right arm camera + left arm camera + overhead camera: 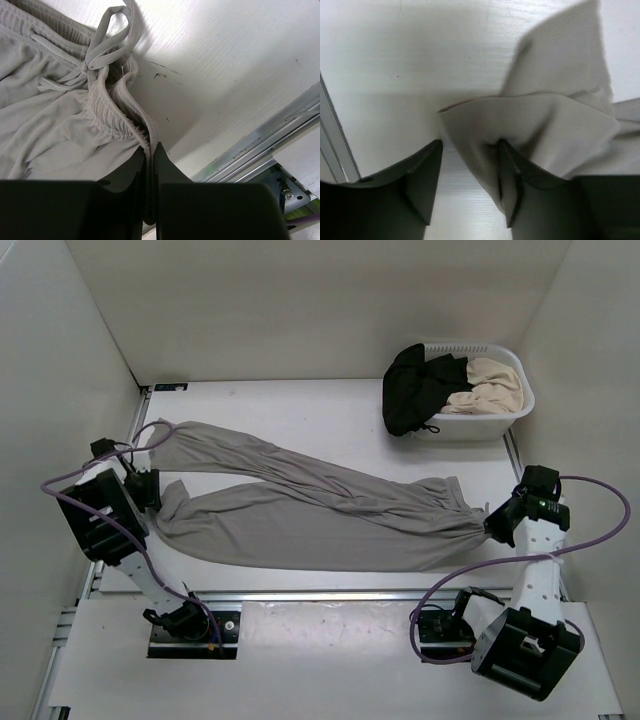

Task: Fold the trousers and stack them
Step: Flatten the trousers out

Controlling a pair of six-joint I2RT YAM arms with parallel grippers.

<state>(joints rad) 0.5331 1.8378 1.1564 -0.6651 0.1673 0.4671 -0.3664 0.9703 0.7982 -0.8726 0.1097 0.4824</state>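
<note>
The trousers [310,510] lie spread flat across the white counter [300,410]. The waistband [462,502] is at the right side. Both legs run leftward and diverge slightly toward the far left corner.

Right claw [495,523]: positioned at the right end of the trousers, at the waistband. In the right wrist view, the right claw [151,150] has its jaws together, clamped on the gathered elastic edge of the waistband [120,110]. The knotted drawstring [95,50] lies on the fabric just beyond the fingertips.

Left claw [148,490]: positioned at the left end of the trousers, against the cuff of the nearer leg. In the left wrist view, the left claw [470,155] has its jaws apart. A fold of the trousers [555,125] is behind one finger [520,185]. The other finger [420,180] stands over the counter surface.

A white basket [490,426] sits at the far right of the counter, well apart from the trousers. It holds a black garment [415,390], which hangs over its rim, and a cream garment [490,385].
</note>
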